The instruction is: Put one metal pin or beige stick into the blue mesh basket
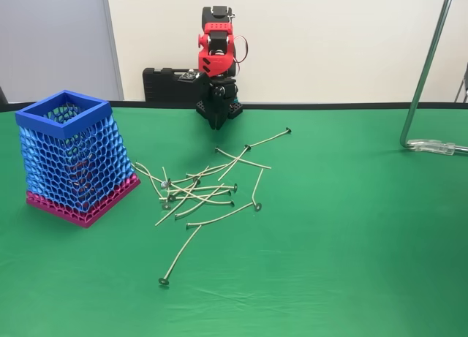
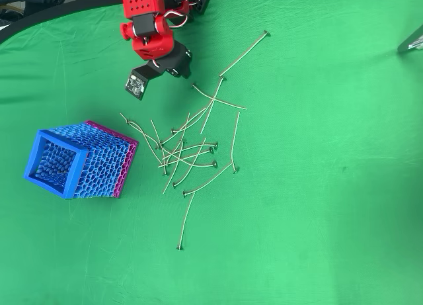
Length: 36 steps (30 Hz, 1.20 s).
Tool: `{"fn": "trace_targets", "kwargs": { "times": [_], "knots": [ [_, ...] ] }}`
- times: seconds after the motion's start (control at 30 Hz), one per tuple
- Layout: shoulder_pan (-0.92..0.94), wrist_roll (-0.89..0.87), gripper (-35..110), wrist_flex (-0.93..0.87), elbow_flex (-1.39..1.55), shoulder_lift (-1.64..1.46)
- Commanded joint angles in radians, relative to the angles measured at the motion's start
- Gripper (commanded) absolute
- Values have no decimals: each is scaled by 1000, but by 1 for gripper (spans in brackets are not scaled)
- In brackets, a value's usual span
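Several thin beige-silver metal pins [image 1: 197, 191] lie criss-crossed in a loose pile on the green table, seen from above as the same scattered pins [image 2: 188, 153]. One pin [image 1: 179, 255] lies apart at the front. The blue mesh basket [image 1: 62, 114] with a magenta base stands left of the pile; in the overhead view its rim [image 2: 41, 151] opens at the left. My black gripper [image 1: 217, 121] hangs tip-down behind the pile, near the back of the table, its jaws together and holding nothing. The red arm [image 2: 149, 27] sits above it.
A black case [image 1: 172, 81] lies behind the arm at the table's back edge. A metal stand pole [image 1: 428, 74] with a clear foot [image 1: 439, 145] stands at the back right. Open green cloth spreads to the right and front.
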<state>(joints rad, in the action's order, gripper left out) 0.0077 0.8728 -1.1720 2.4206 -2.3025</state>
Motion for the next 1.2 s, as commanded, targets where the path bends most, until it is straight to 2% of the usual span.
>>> {"fn": "trace_targets", "kwargs": {
  "times": [0.0, 0.6, 1.17],
  "knots": [
    [-3, 23, 15, 26, -11, 14],
    [-60, 21, 18, 127, 57, 110],
    [23, 107, 18, 199, 34, 210]
  ]
}}
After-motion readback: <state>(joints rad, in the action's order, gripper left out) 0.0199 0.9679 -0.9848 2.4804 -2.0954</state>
